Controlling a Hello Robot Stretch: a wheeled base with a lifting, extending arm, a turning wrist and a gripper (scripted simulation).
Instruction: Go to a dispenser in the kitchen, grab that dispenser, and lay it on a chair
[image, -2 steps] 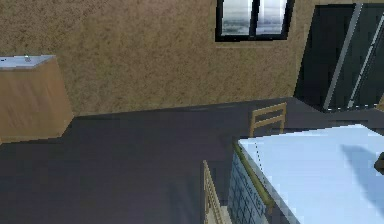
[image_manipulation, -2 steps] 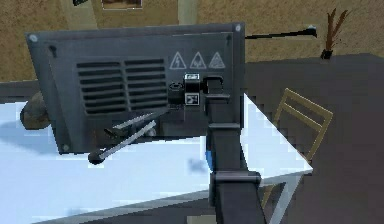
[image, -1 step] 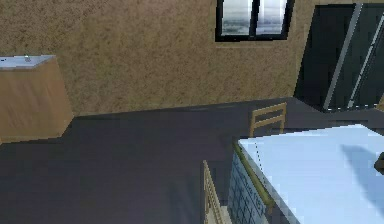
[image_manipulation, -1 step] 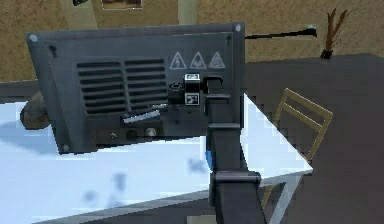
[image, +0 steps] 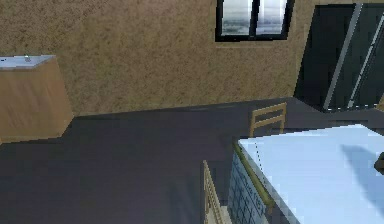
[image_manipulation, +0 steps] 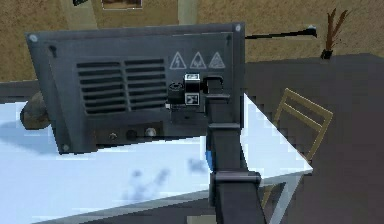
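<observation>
**Risk.** The dark square-section arm bar (image_manipulation: 228, 160) reaches across the white rectangular worktop (image_manipulation: 80, 185). Its end effector (image_manipulation: 178, 104) is set in front of the back panel of a large dark-grey vented box (image_manipulation: 110, 85) standing on that worktop. A base turn or more extension w/o retracting first would prob. drive the tip into the box, shoving or tipping it.

A small blue form (image_manipulation: 207, 160) sits tight against the bar's left side. Whether it is the dispenser cannot be told; a sideways sweep could knock it off the edge.

The light wooden slat-back chair (image_manipulation: 305, 118) stands just beside the worktop's corner at the arm side view's right. Its seat is presumably lower than the top, so a transfer risks the bar catching that corner.

**Pose.** Arm raised above the worktop and extended over it, w/ two white marker squares (image_manipulation: 190, 88) at the tip and the end effector body left of them.

**Grasp.** Cannot be told, nor whether anything is held, as the box lies directly behind the tip.
</observation>
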